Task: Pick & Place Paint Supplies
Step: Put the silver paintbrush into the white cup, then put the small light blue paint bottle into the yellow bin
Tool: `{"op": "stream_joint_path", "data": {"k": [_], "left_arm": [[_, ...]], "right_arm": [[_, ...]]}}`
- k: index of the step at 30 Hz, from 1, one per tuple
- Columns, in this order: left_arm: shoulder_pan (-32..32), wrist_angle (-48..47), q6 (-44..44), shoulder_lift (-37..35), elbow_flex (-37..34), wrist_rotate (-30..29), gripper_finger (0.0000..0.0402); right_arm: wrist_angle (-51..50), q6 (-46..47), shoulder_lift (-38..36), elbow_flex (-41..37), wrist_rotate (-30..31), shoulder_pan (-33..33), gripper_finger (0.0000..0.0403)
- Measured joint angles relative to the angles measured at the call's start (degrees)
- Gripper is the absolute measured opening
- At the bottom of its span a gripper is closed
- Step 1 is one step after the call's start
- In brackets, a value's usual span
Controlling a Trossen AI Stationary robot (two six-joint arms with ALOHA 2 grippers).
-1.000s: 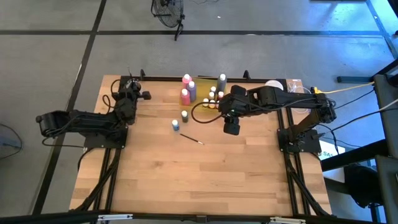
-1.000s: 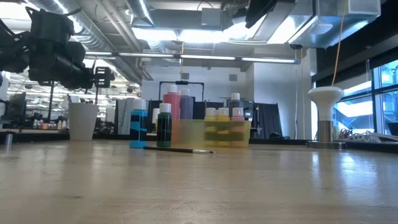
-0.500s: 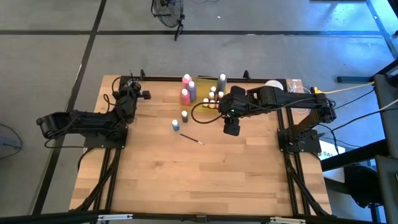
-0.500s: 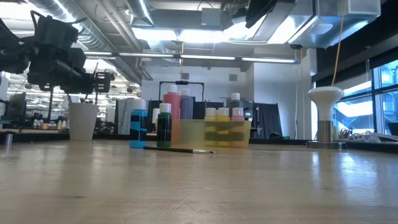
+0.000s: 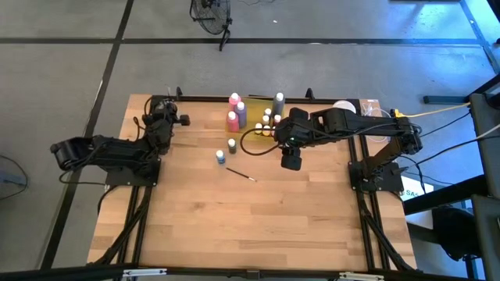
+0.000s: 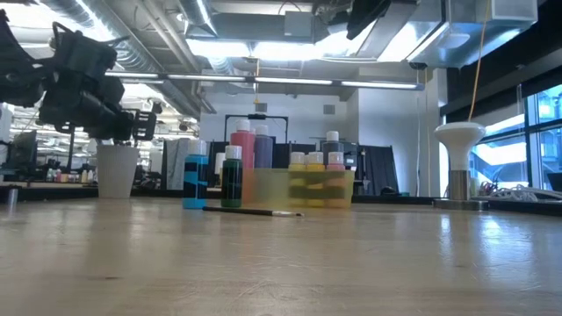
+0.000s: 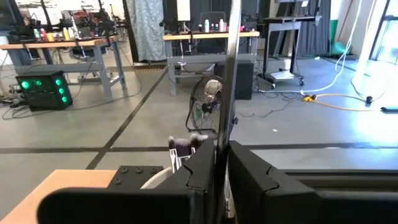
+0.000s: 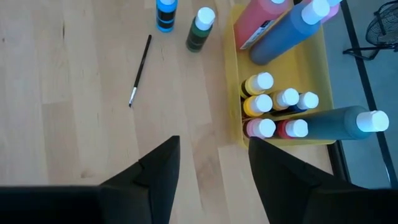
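With the right gripper [image 8: 208, 163] spread open and empty above the translucent yellow tray [image 8: 326, 62] near the tabletop's far edge, the thin dark white-tipped brush [image 8: 140, 70] lying loose mid-table is probably best pinched across its handle, jaws squared first.

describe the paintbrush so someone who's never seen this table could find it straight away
Start at the translucent yellow tray of paint bottles near the table's far edge. Just outside it, on the bare wood, stand a small blue bottle and a small green bottle. The paintbrush lies flat beside those two, the only thin dark stick there, with a pale tip.
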Motion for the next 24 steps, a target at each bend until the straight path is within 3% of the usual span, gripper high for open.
{"op": "stream_joint_path", "data": {"k": [14, 19, 24], "left_arm": [[0.0, 1.2, -1.1, 0.5, 0.0, 0.0, 0.0109], [-2.2, 15.4, 4.6, -0.6, 0.0, 1.3, 0.0121], [-7.4, 32.1, 21.8, -3.5, 0.1, 6.5, 0.0122]], "right_arm": [[-0.2, 0.0, 0.0, 0.0, 0.0, 0.0, 0.0192], [-0.5, 0.0, 0.0, 0.0, 0.0, 0.0, 0.0192], [-0.7, 0.0, 0.0, 0.0, 0.2, 0.0, 0.0192]]}}
